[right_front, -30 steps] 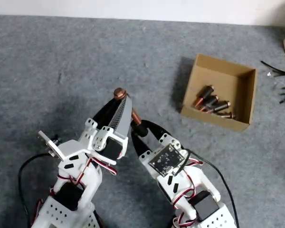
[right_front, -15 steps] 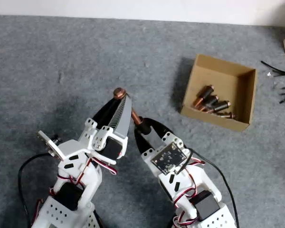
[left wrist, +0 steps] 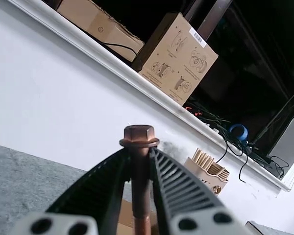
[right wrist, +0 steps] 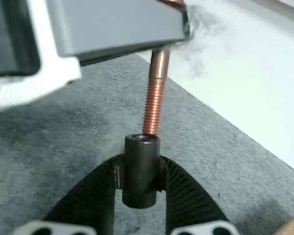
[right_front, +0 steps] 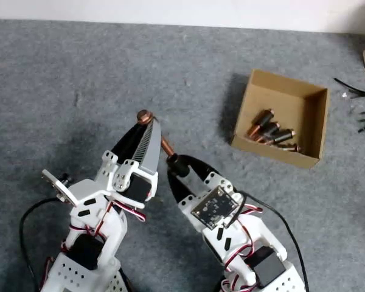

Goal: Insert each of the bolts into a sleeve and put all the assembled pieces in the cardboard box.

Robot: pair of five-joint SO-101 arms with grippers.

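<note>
- Left pincer (right_front: 145,121): clamped narrow on one copper bolt (right_front: 165,146), just under the hex head, as the left wrist view confirms (left wrist: 138,171).
- Right pincer (right_front: 176,165): closed around one black sleeve (right_front: 173,161), gripped at mid-body with the open bore facing the bolt (right wrist: 141,171).
- Position: both parts are held above the bench (right_front: 79,73) near the centre of the high view. The bolt runs from its head at 11 o'clock down to its threaded tip at 5 o'clock.
- The tip sits at the sleeve's mouth (right wrist: 156,98). Whether it has entered the bore cannot be told.
- Step in hand, by my judgement: inserting this bolt into this sleeve.
- To do it well:
  - Hold the bolt's axis in line with the bore.
  - Feed along that axis only.
  - Keep the sleeve steady, since a tilted thread would likely catch on the rim.
  - Loosen the bolt grip only once the shank is well seated.
- Cardboard box (right_front: 271,151): one, lying at 2 o'clock from the pincers and well apart from them.
- Count:
  - One bolt and one sleeve are in hand.
  - About four assembled pieces (right_front: 272,132) lie in the box. They overlap, so that figure is approximate.
  - No loose bolts or sleeves are visible on the bench.
</note>
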